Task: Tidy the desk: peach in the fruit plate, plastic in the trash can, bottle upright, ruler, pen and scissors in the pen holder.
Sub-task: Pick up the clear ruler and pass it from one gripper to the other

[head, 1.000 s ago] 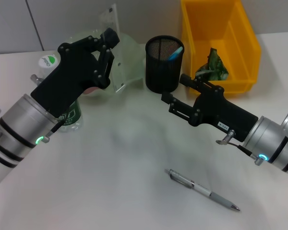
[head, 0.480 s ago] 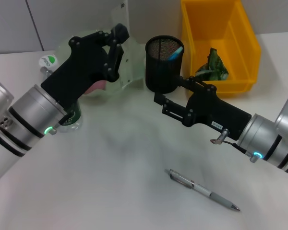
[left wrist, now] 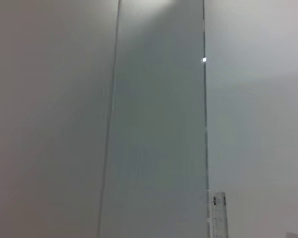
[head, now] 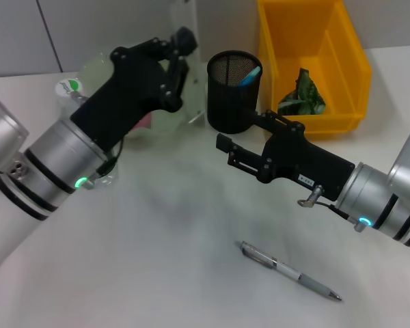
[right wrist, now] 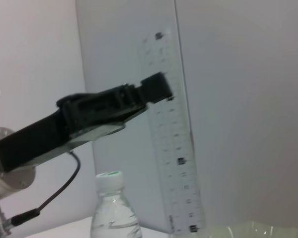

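Above the pale green scalloped fruit plate (head: 96,72), our left pincer (head: 182,46) is clamped on the long clear plastic ruler (right wrist: 171,134), held upright beside the black wire-mesh pen holder (head: 234,92). Our right pincer (head: 222,145) waits low near that cup; it is parted. We judge much done: blue scissors (head: 250,75) in the cup, plastic (head: 301,92) in the yellow rectangular trash can (head: 342,55), clear bottle (right wrist: 113,210) upright. Left: ruler, and the silver pen (head: 289,271) on the white desk (head: 157,273).
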`<state>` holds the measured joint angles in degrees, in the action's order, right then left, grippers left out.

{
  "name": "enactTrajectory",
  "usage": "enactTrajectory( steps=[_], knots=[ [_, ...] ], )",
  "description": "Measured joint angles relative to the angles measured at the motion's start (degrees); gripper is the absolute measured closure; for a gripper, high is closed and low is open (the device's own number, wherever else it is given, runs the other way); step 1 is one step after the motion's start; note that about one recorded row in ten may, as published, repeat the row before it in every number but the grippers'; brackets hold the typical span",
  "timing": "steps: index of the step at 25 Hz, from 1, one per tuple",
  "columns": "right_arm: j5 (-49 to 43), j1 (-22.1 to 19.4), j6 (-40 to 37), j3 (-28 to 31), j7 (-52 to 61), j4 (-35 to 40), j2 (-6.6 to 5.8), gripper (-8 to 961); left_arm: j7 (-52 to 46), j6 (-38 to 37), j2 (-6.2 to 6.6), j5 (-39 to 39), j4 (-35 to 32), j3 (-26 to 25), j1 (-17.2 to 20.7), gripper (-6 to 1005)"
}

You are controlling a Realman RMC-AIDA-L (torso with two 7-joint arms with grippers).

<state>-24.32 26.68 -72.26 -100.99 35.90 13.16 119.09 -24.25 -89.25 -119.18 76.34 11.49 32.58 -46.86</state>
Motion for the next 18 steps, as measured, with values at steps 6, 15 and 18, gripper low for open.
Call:
enactTrajectory(
  steps=[6, 15, 18],
  knots=[
    [-1.19, 0.56, 2.38, -0.17, -1.69, -0.11, 0.07, 238, 0.05, 1.91, 0.00, 7.53, 0.58, -7.08, -1.57, 967],
    [-2.45, 1.33, 3.81, -0.18, -1.92, 0.01, 0.17, 237, 3.63, 6.83, 0.00, 15.20, 4.01, -16.70, -4.48, 967],
    [-2.50, 1.48, 3.86, -0.18, -1.91, 0.09, 0.18, 237, 4.79, 10.52, 0.00, 19.89, 5.15, -22.61, -5.32, 967]
  ],
)
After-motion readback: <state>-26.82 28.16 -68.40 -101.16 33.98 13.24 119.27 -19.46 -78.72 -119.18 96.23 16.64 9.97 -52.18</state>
